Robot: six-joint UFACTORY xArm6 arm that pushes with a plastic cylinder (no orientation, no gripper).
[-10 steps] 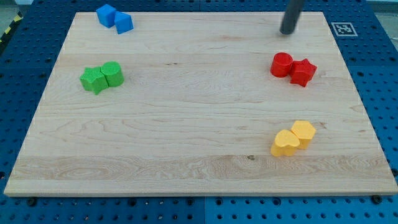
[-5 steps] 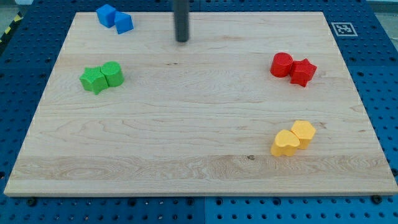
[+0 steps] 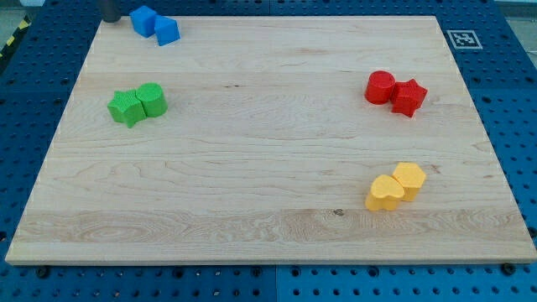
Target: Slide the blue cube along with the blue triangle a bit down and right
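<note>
The blue cube and the blue triangle sit touching each other at the top left of the wooden board, the triangle to the lower right of the cube. My tip shows at the view's top edge, just left of the blue cube and apart from it. Only the rod's lowest bit is in view.
A green star-like block and a green cylinder sit together at the left. A red cylinder and a red star-like block sit at the right. Two yellow blocks lie at the lower right.
My tip has swept left along the board's top, from above the red blocks, past the top middle, to just left of the blue cube. No block has moved.
</note>
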